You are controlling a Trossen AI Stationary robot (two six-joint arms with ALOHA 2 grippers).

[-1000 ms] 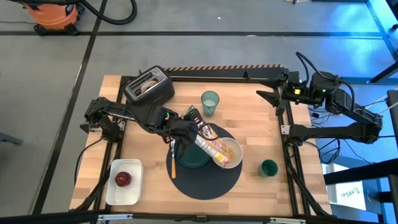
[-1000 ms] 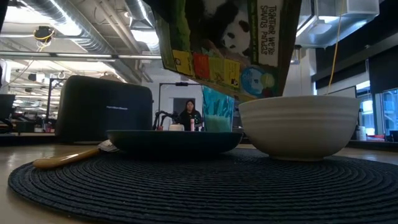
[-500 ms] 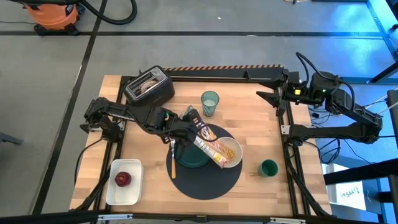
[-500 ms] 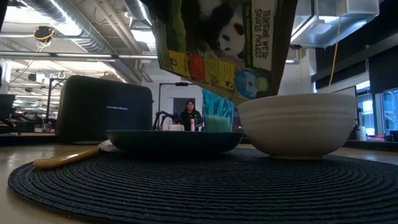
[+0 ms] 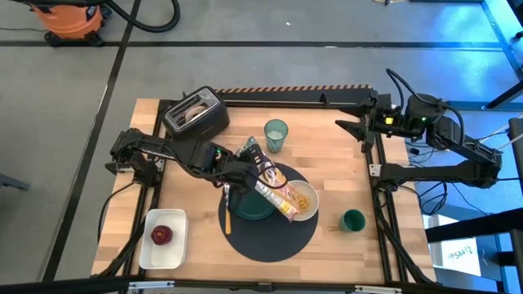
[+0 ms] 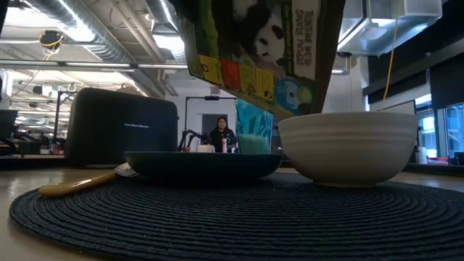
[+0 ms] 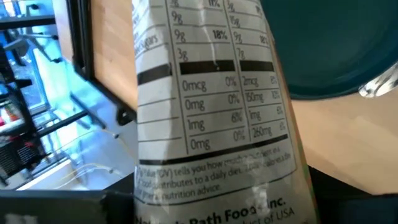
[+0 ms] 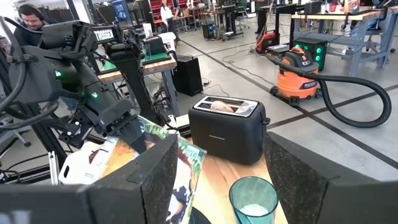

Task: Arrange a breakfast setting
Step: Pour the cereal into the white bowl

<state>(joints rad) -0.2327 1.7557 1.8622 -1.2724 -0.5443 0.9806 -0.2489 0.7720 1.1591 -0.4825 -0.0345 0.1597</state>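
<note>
Two containers hold food on the wooden table (image 5: 327, 151): at left, a white rectangular tray (image 5: 163, 241) carries a red apple (image 5: 160, 235); at centre, a white bowl (image 5: 301, 200) on the large round dark mat (image 5: 271, 237) holds yellow cereal, with a dark teal plate (image 5: 249, 208) next to it and a small utensil (image 5: 228, 214) just beside the plate. A black toaster (image 5: 196, 113) holds a bagel (image 5: 192, 112); a translucent green tumbler (image 5: 276, 135) stands near it. The left gripper (image 5: 243, 163), stretched over the mat, is clamped on a panda-printed cereal bag (image 5: 274, 189), tilted mouth-down over the bowl. The right gripper (image 5: 347, 127) waits at the table's far right corner, fingers parted, with a small dark green cup (image 5: 353, 220) nearer. Beyond lies a workshop with an orange vacuum (image 8: 301, 78).
</note>
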